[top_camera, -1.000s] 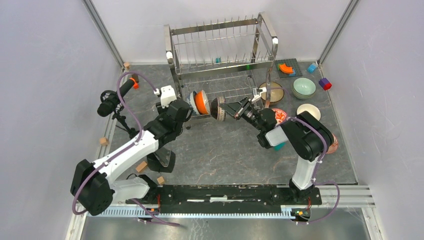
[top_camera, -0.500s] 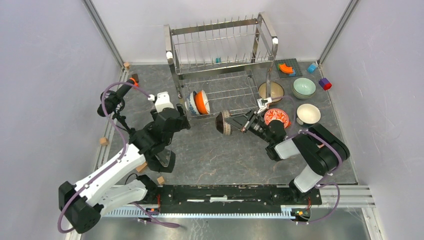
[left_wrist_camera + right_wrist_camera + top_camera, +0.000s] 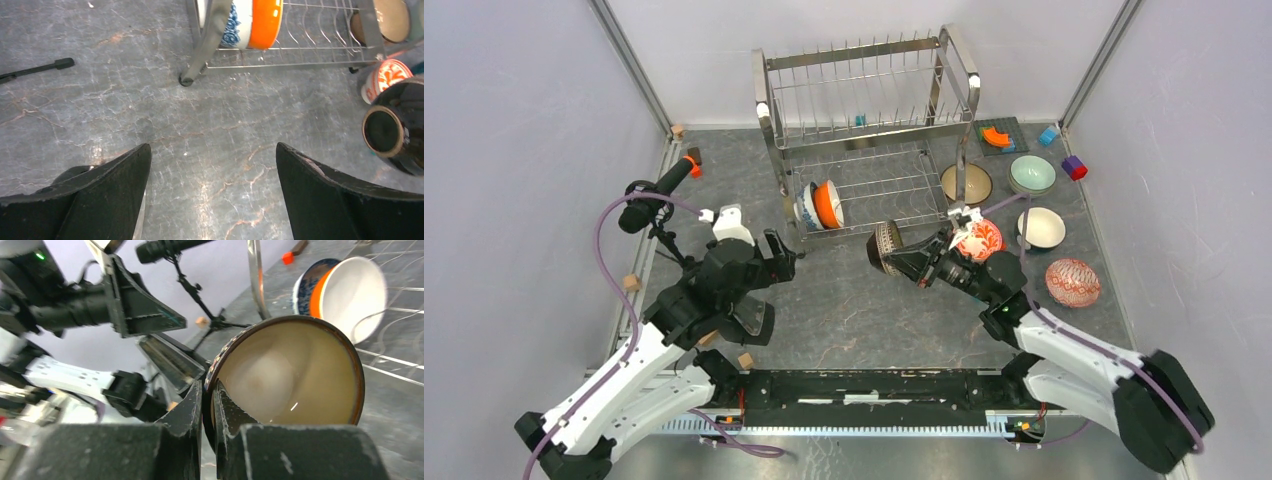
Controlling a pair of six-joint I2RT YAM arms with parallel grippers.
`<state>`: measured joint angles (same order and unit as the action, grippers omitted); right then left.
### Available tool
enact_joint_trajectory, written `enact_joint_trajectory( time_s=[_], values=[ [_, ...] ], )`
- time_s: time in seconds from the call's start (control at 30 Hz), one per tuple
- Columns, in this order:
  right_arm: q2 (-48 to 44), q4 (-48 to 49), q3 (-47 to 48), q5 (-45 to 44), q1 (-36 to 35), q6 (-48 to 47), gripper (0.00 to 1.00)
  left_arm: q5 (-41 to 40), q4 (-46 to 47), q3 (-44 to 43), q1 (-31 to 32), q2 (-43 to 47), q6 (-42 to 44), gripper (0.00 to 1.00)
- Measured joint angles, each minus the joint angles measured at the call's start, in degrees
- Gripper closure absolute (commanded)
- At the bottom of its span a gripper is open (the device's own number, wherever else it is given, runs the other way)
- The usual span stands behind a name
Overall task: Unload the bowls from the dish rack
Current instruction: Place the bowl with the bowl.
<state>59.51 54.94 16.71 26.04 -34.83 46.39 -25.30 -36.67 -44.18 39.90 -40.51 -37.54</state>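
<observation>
The right gripper (image 3: 207, 390) pinches the rim of the dark patterned bowl (image 3: 886, 247), sideways just in front of the dish rack (image 3: 854, 52); the racked orange bowl (image 3: 828, 203) lies nearer the empty, wide-open left gripper (image 3: 212, 150).

brown bowl (image 3: 885, 247) | orange bowl (image 3: 829, 203) | blue-patterned bowl (image 3: 805, 208) | pale green bowl (image 3: 1032, 175)

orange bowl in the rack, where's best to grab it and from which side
Pinch its upper rim, one finger inside the white cavity and one on the orange wall. The orange bowl stands on edge in the lower tier of the dish rack, mouth facing right, its back against the blue-and-white bowl. Probably come from the near side, since the upper tier sits overhead.
</observation>
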Motion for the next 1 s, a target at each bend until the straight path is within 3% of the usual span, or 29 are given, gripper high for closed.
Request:
enact_joint_trajectory(
  time_s=[0.23, 0.43, 0.7, 1.0],
  values=[
    [-11.6, -35.2, 10.6, -9.3, -6.6, -23.6, 1.00, 9.9, -0.9, 0.1, 0.0, 3.6, 0.0, 0.00],
    [-14.3, -52.0, 15.3, -18.0, -12.3, -36.0, 1.00, 15.8, 1.0, 2.5, 0.1, 4.0, -0.1, 0.00],
    [-14.3, -65.5, 16.0, -34.8, -26.7, -47.8, 1.00, 15.7, 5.2, 8.0, 0.1, 5.5, -2.6, 0.00],
    [-11.8, -68.3, 16.0, -49.5, -45.5, -59.8, 1.00, 15.3, 15.4, 14.6, 0.1, 14.6, -3.9, 0.00]
  ],
)
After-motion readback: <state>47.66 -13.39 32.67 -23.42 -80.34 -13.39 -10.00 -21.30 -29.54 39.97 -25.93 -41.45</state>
